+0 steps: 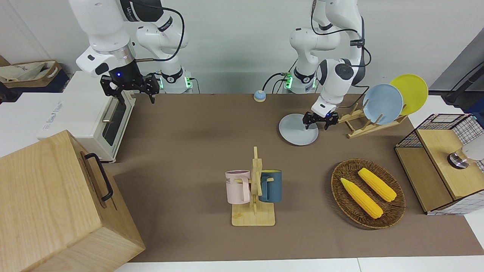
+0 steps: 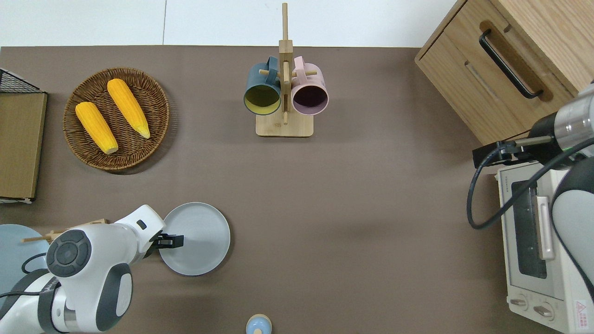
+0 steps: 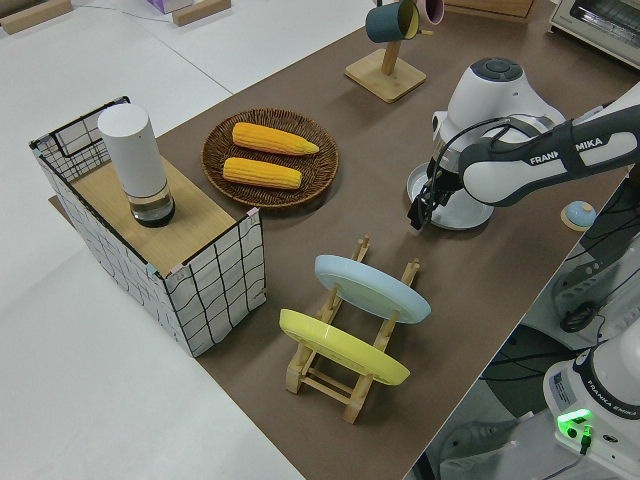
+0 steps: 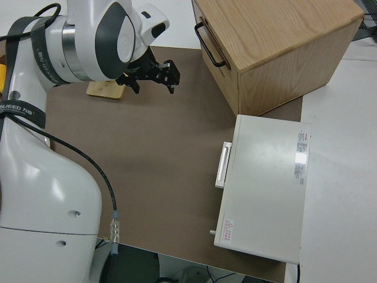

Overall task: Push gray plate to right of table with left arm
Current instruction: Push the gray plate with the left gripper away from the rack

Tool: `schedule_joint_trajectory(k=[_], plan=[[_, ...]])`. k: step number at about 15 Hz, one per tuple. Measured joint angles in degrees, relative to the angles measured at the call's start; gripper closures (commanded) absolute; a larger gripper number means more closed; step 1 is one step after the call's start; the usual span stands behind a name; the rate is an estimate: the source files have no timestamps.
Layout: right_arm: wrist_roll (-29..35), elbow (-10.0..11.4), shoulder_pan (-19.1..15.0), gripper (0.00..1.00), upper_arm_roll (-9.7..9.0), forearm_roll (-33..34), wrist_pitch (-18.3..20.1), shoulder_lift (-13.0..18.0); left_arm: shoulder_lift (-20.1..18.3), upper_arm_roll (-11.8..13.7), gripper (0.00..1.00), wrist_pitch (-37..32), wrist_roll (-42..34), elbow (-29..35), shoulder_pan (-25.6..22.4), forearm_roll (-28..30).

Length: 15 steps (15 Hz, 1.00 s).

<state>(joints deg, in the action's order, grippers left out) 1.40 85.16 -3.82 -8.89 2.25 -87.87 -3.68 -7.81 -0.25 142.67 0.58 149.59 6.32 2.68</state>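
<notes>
Where the brown mat runs toward the left arm's end of the tabletop (image 2: 352, 195), the gray plate (image 2: 204, 246) lies flat: a round, shallow, smooth disc with a low raised rim, pale bluish-gray. The left end effector (image 2: 172, 240), black and two-fingered, is over the plate's edge on the side toward the left arm's end; its fingers are spread apart, and whether the tips touch the plate cannot be told. Just beside the plate, toward that same end, a slatted wooden rack (image 1: 363, 122) holds a glossy sky-blue plate (image 1: 382, 104) and a yellow plate (image 1: 410, 92), both tilted on edge. Farther from the robots sits a round woven wicker basket (image 2: 153, 109) with two ridged yellow corn cobs (image 2: 127, 107) lying in it side by side. At the table's end stands a wire-grid box with wooden shelves (image 1: 435, 166). Mid-table, a pale wooden mug stand (image 2: 284, 125) carries a dark blue mug (image 2: 262, 93) and a pink mug (image 2: 310, 93) on pegs. A small blue-topped bell (image 1: 259, 95) rests near the robots. The right arm is parked, its end effector (image 1: 130, 87) spread open.
</notes>
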Motion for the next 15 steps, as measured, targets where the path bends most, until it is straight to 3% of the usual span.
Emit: schedule_joint_trajectory(k=[4,15], plan=[[0.0,0.0,0.0,0.017,0.0,0.0,0.0,0.0,0.19,0.0,0.97,0.26,0.0,0.0,0.0,0.0],[0.0,0.0,0.0,0.017,0.0,0.0,0.0,0.0,0.06,0.1,1.0,0.62,0.21,-0.02,0.33,0.34]])
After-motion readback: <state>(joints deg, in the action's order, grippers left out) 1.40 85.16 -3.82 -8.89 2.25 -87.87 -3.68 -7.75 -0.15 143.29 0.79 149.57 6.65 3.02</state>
